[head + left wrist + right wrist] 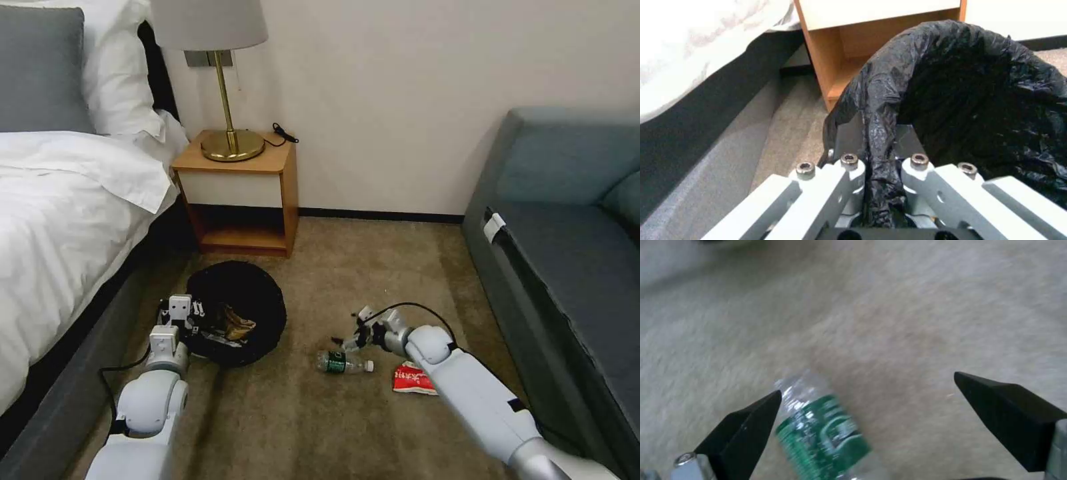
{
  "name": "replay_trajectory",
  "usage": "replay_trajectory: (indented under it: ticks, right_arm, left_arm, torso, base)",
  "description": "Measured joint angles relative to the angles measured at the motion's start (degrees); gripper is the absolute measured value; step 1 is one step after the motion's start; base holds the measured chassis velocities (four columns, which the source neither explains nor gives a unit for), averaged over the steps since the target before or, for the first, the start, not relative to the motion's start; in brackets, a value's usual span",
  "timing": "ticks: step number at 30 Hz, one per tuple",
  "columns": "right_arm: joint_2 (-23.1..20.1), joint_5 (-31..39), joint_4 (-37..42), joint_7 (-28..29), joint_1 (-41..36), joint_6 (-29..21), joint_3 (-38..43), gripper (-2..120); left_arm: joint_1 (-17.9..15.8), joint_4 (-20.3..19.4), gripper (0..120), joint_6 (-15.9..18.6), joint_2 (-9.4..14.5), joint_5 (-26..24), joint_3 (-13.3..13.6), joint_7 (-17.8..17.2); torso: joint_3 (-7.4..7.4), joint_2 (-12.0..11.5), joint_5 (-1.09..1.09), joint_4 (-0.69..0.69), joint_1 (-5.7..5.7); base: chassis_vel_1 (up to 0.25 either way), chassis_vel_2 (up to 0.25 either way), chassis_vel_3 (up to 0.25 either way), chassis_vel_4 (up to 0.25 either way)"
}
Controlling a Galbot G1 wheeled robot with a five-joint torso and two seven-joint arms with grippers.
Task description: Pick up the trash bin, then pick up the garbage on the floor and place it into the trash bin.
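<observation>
1. Head view. The trash bin (237,313), black bag over its rim, sits low on the left, near the bed (67,220) and in front of the nightstand (237,193). The left gripper (179,313) is at the bin's left edge. Inside the bin lie a gold-and-dark wrapper (237,325) and something pale below it, too small to name. On the carpet (320,413) remain the bottle (343,363) with its green label and, to its right, the red-white packet (415,380) beside the right arm. The right gripper (353,340) hangs just beyond the bottle.

2. Left wrist view. The left gripper (880,196) is clamped on the black bag and the bin's rim (880,110); a fold of plastic is pinched between its fingers. Bin secured.

3. Right wrist view. The right gripper (867,406) has its black fingertips (746,426) spread wide over the carpet, the bottle (822,433) lying beside one tip, not yet gripped.

4. Status, as judged: bin pickup done; some litter binned; bottle and packet outstanding.
</observation>
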Motion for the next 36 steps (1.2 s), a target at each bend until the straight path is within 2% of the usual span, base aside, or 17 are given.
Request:
replay_trajectory:
  ticks: [16, 19, 23, 26, 27, 29, 31, 33, 36]
  right_arm:
    - [5.49, -7.35, -12.74, -0.07, 2.59, 4.93, -2.44, 99]
    - [6.36, -8.01, -13.59, -0.49, 2.68, 5.70, -1.24, 87]
    - [6.51, -8.25, -13.64, -0.78, 2.63, 5.92, -1.04, 78]
    - [6.47, -8.70, -13.60, -1.12, 2.28, 6.18, -1.00, 62]
    - [6.47, -8.70, -13.60, -1.12, 2.28, 6.18, -1.00, 62]
    - [6.35, -9.15, -13.57, -1.31, 1.95, 6.59, -0.83, 50]
    - [6.36, -9.34, -13.56, -1.33, 1.84, 6.75, -0.66, 47]
    - [6.41, -9.45, -13.23, -1.35, 1.41, 6.86, 0.15, 36]
    - [6.41, -9.43, -12.52, -1.35, 0.93, 6.85, 0.97, 32]
  left_arm:
    - [-0.86, 1.84, 4, -0.31, -0.81, 0.28, 1.52, 0.24]
    - [-0.86, 2.06, 4, -0.37, -0.92, 0.54, 1.62, 0.25]
    - [-0.71, 2.05, 4, -0.44, -0.99, 0.63, 1.62, 0.31]
    - [-0.46, 1.82, 4, -0.56, -0.98, 0.65, 1.42, 0.46]
    - [-0.46, 1.82, 4, -0.56, -0.98, 0.65, 1.42, 0.46]
    - [-0.22, 1.61, 4, -0.71, -0.90, 0.66, 1.05, 0.48]
    - [-0.09, 1.47, 4, -0.72, -0.88, 0.66, 0.98, 0.48]
    - [0.23, 1.19, 4, -0.78, -0.83, 0.66, 0.91, 0.51]
    - [0.42, 1.06, 4, -0.80, -0.82, 0.66, 0.91, 0.54]
  torso:
    - [0.00, 0.00, -0.01, 0.00, 0.00]
    - [0.00, 0.00, 0.00, 0.00, 0.00]
    - [0.00, 0.00, 0.00, 0.00, 0.00]
    - [0.00, 0.00, 0.00, 0.00, 0.00]
    - [0.00, 0.00, 0.00, 0.00, 0.00]
    - [0.00, 0.00, 0.00, 0.00, 0.00]
    - [0.00, 0.00, 0.00, 0.00, 0.00]
    - [0.00, 0.00, 0.00, 0.00, 0.00]
    - [0.00, 0.00, 0.00, 0.00, 0.00]
  base:
    - [0.000, 0.000, 0.000, 0.000]
    - [0.000, 0.000, 0.000, 0.000]
    - [0.000, 0.000, 0.000, 0.000]
    - [0.000, 0.000, 0.000, 0.000]
    - [0.000, 0.000, 0.000, 0.000]
    - [0.000, 0.000, 0.000, 0.000]
    - [0.000, 0.000, 0.000, 0.000]
    - [0.000, 0.000, 0.000, 0.000]
    - [0.000, 0.000, 0.000, 0.000]
